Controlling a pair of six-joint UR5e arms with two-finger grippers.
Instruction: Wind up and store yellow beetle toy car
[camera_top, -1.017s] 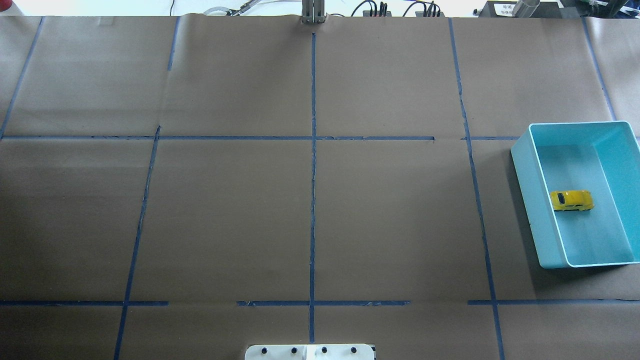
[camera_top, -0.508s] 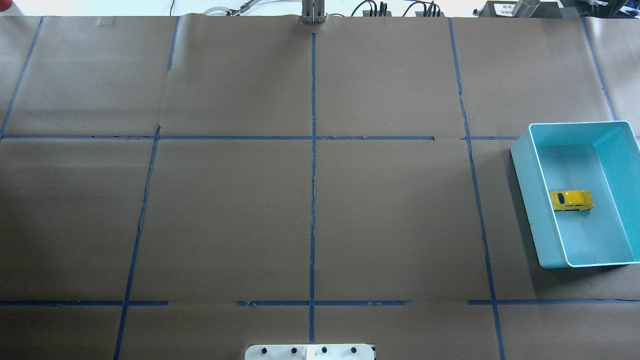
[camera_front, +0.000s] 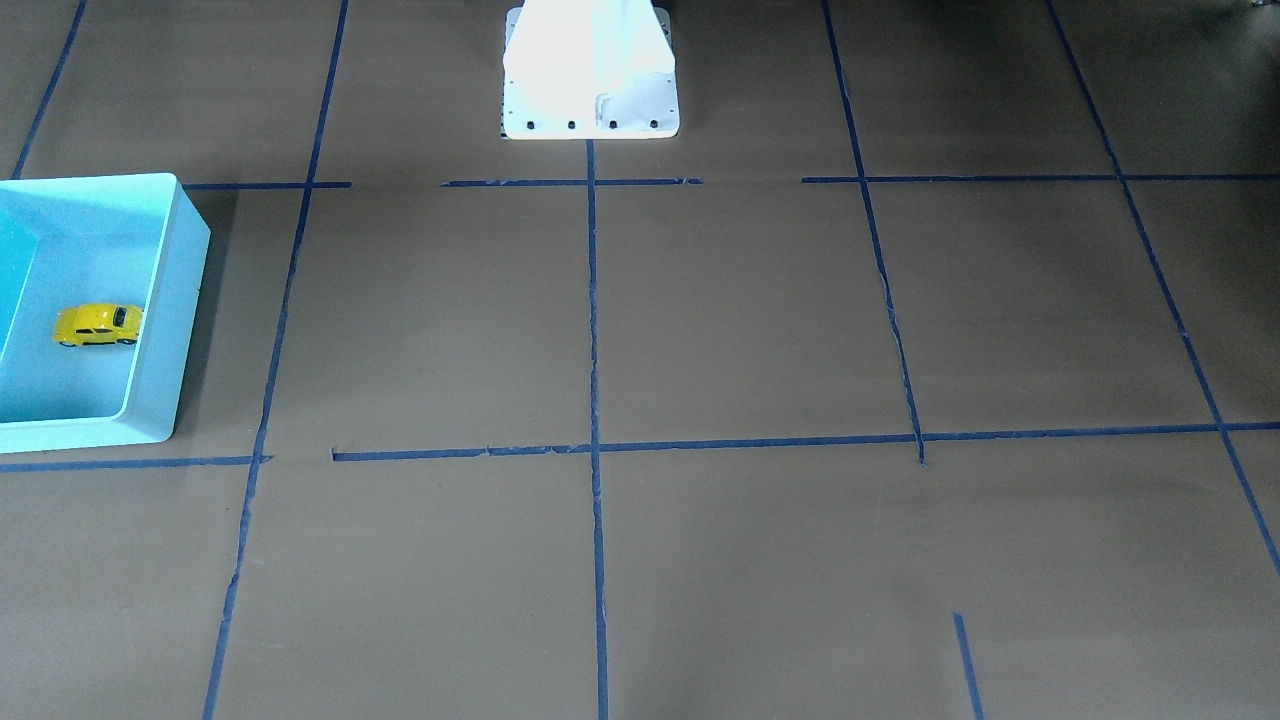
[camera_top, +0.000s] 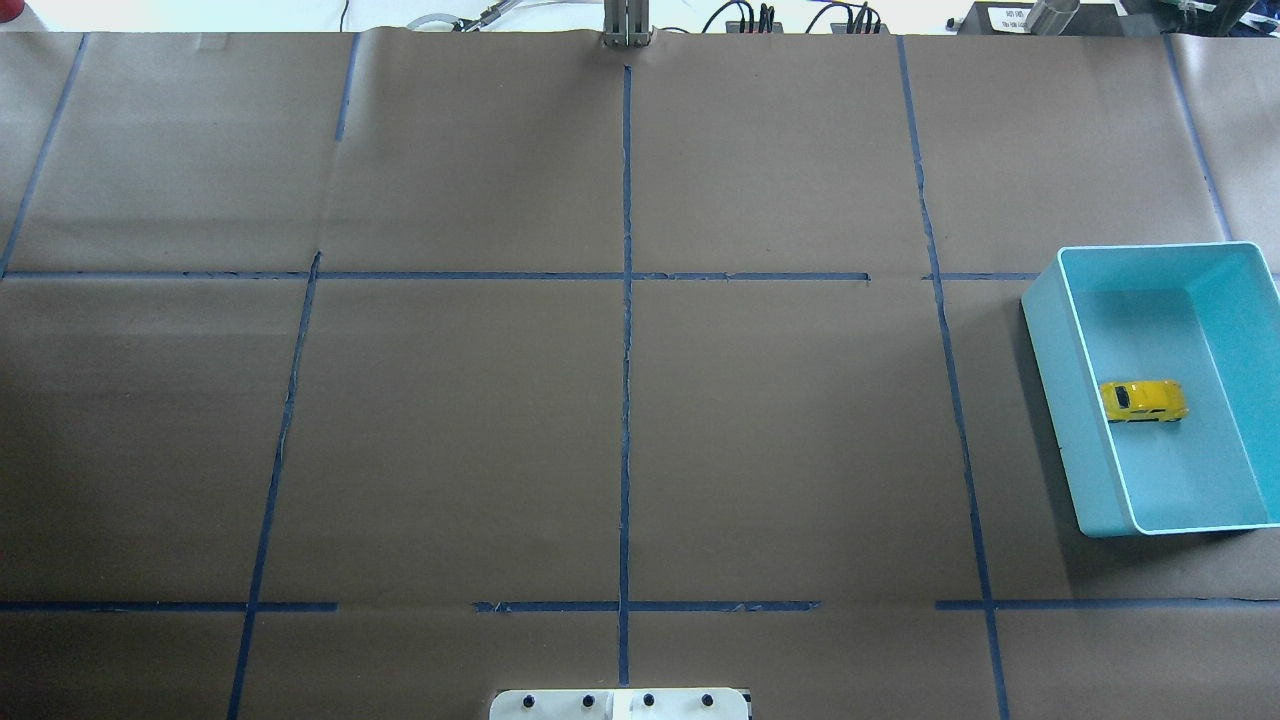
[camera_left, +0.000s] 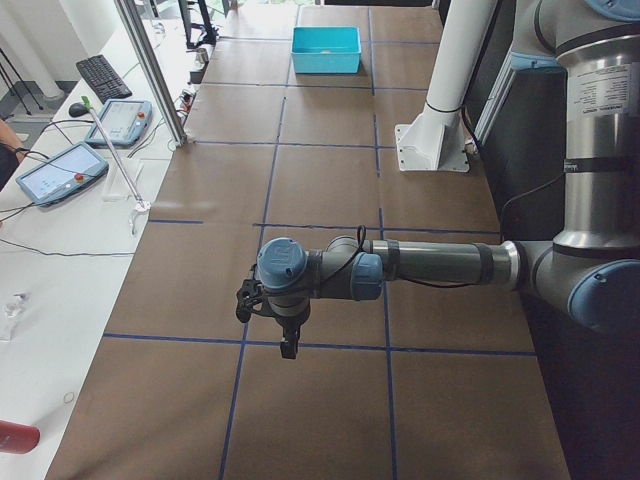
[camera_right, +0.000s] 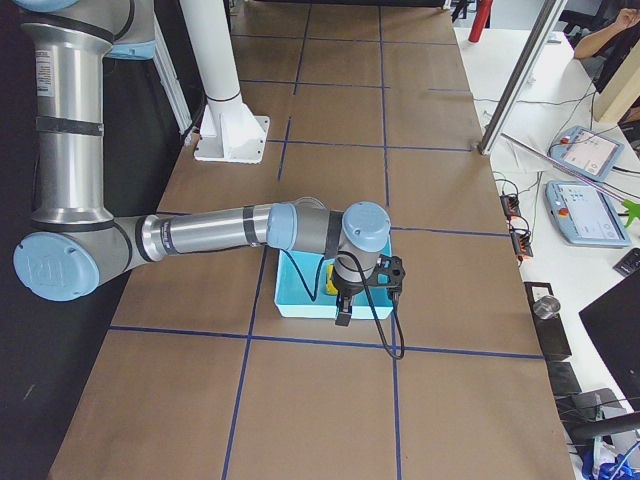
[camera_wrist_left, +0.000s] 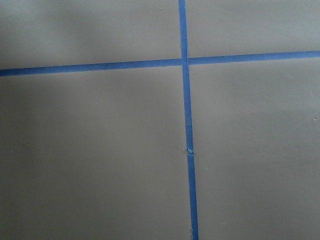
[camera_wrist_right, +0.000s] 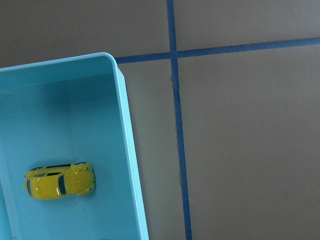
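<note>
The yellow beetle toy car (camera_top: 1143, 400) lies on the floor of the teal bin (camera_top: 1060, 420) at the table's right side. It also shows in the front-facing view (camera_front: 97, 325) and in the right wrist view (camera_wrist_right: 60, 180), inside the bin (camera_wrist_right: 127, 150). My right gripper (camera_right: 343, 315) hangs above the bin's near edge, seen only in the exterior right view; I cannot tell if it is open. My left gripper (camera_left: 287, 348) hangs over bare brown paper far from the bin (camera_left: 326, 50); I cannot tell its state. No fingers show in either wrist view.
Brown paper with a blue tape grid (camera_top: 626, 300) covers the table. The white robot base (camera_front: 590, 70) stands at the near middle edge. An aluminium post (camera_left: 150, 70) and tablets (camera_left: 60, 172) stand on the far side.
</note>
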